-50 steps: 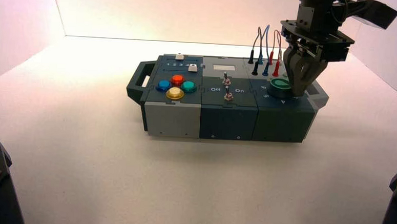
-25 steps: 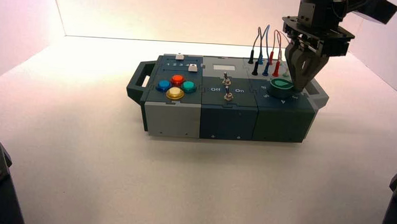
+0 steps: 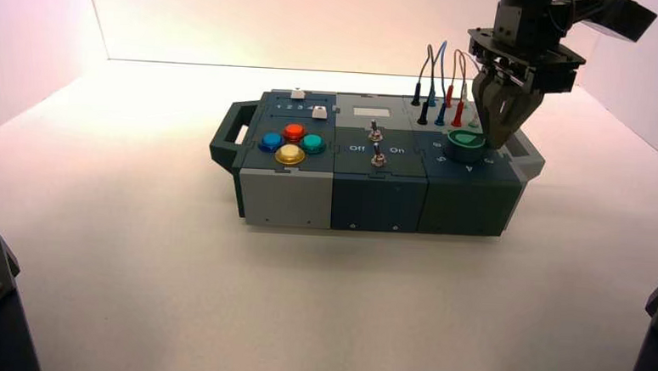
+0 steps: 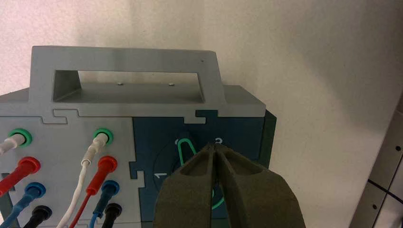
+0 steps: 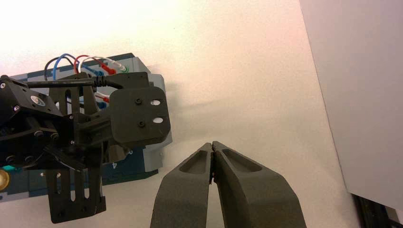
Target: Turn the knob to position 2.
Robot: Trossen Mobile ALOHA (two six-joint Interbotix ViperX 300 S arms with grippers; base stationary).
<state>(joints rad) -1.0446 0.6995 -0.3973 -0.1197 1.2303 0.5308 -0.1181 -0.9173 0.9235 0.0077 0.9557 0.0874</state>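
Note:
The green knob sits at the right end of the box's top. My left gripper is shut, with its tips down against the knob's right side. In the left wrist view its shut tips cover most of the knob. The teardrop pointer pokes out beside them, between the printed 1 and 3. My right gripper is shut and empty over bare table off the box's right end.
Banana plugs and wires stand just behind the knob. Two metal toggle switches are at mid-box; blue, red, teal and yellow push-buttons are at its left end. A grey handle juts from the knob end.
My left gripper has shifted a little and is still low at the knob's right edge. The box has not moved.

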